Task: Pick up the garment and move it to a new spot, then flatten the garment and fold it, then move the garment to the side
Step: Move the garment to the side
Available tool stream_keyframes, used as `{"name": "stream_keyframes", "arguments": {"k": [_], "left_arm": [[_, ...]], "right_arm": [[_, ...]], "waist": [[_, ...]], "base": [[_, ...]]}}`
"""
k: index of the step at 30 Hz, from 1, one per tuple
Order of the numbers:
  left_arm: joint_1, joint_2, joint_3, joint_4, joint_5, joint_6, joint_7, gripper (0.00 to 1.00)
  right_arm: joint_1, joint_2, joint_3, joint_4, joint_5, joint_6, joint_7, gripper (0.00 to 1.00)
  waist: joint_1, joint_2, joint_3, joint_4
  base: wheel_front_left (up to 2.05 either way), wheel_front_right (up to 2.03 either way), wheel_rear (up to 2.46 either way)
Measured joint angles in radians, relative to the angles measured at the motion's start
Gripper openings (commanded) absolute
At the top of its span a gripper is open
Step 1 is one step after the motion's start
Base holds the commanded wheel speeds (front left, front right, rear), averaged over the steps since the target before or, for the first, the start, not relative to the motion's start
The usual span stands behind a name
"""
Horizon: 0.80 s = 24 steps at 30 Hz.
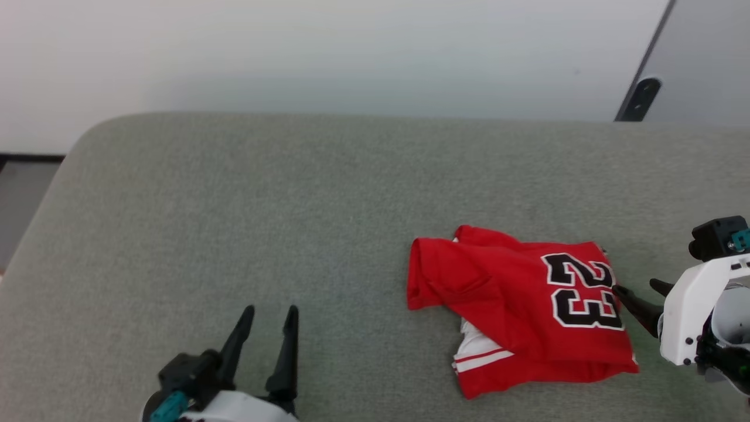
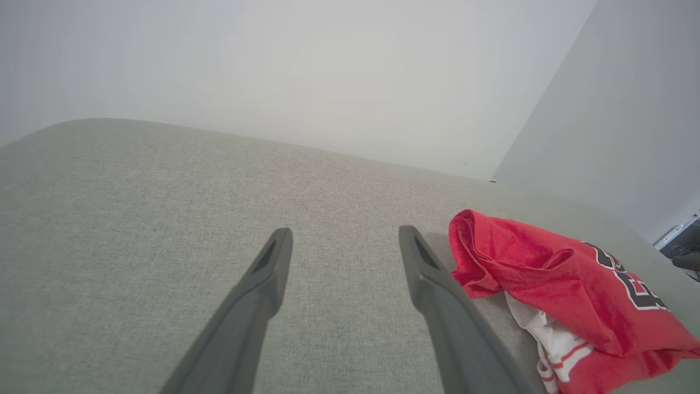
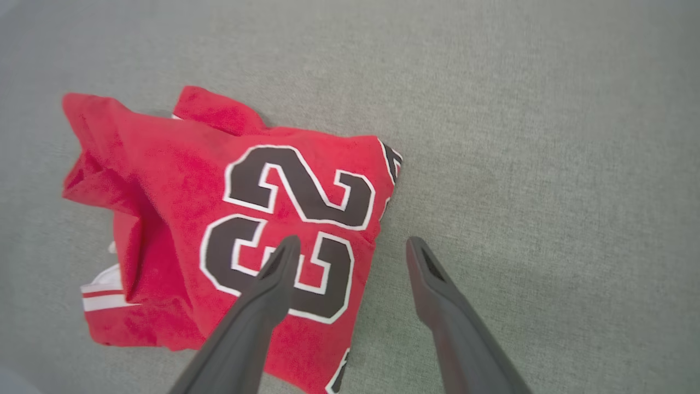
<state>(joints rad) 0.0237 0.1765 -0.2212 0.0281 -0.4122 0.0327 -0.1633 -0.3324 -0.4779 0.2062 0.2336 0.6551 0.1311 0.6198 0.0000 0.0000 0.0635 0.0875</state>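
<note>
- Head view, near left: left gripper (image 1: pixel 270 310) spread wide and empty above bare cushion (image 1: pixel 234 205), well apart from the shirt (image 1: pixel 515 293). No help from there in a lift begun now. Risk of a one-sided pick and a drooping, twisting bundle.
- Near right: shirt lying loosely doubled over on the right part of the cushion, with a white striped sleeve (image 1: pixel 477 351) poking out under its near edge. Likely to drag or spill further on any slide, spoiling the later fold.
- Right side: right gripper (image 1: pixel 634 287) likewise spread and holding nothing, pointed left at the shirt's right edge. In the right wrist view, one finger (image 3: pixel 262 295) over the black number (image 3: pixel 290 219), the other over bare cushion. Not touching cloth. Risk on closing: only the top layer nipped and the rest left behind, or fabric ploughed into a ridge. With too deep a press, upholstery pinched along with it.
- Farther: puffed fold (image 1: pixel 419 264) at the shirt's far left corner. Prone to springing open or creasing crooked under a flattening sweep.
- Farthest: wall (image 1: pixel 351 53) beyond the cushion's far edge, well apart from the shirt. Little danger there short of an overlong carry.
</note>
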Motion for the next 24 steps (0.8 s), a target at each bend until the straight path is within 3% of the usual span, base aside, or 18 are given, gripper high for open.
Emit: {"name": "stream_keyframes", "arguments": {"k": [7,20,21,22,23,24], "left_arm": [[-0.072,-0.032,-0.026,0.063,0.000,-0.022,-0.035,1.00],[-0.141,-0.063,-0.034,0.148,0.000,-0.042,-0.081,1.00],[-0.146,-0.065,-0.034,0.153,0.000,-0.043,-0.084,1.00],[-0.149,-0.067,-0.033,0.157,0.000,-0.045,-0.085,1.00],[-0.152,-0.067,-0.032,0.163,0.000,-0.047,-0.088,1.00],[-0.154,-0.068,-0.031,0.168,0.000,-0.049,-0.089,1.00]], "right_arm": [[-0.065,-0.041,0.063,0.106,0.069,0.000,0.050,1.00],[-0.130,-0.083,0.148,0.213,0.088,0.001,0.080,1.00],[-0.131,-0.084,0.150,0.216,0.089,0.001,0.078,0.93],[-0.134,-0.084,0.154,0.218,0.089,0.001,0.075,0.56],[-0.135,-0.084,0.157,0.219,0.094,0.001,0.074,0.33],[-0.136,-0.085,0.161,0.219,0.097,0.001,0.068,0.04]], "waist": [[0.0000,0.0000,0.066,0.048],[0.0000,0.0000,0.161,0.100],[0.0000,0.0000,0.164,0.102],[0.0000,0.0000,0.167,0.103],[0.0000,0.0000,0.169,0.103],[0.0000,0.0000,0.170,0.102]], "base": [[0.00,0.00,0.00],[0.00,0.00,0.00],[0.00,0.00,0.00],[0.00,0.00,0.00],[0.00,0.00,0.00],[0.00,0.00,0.00]]}}
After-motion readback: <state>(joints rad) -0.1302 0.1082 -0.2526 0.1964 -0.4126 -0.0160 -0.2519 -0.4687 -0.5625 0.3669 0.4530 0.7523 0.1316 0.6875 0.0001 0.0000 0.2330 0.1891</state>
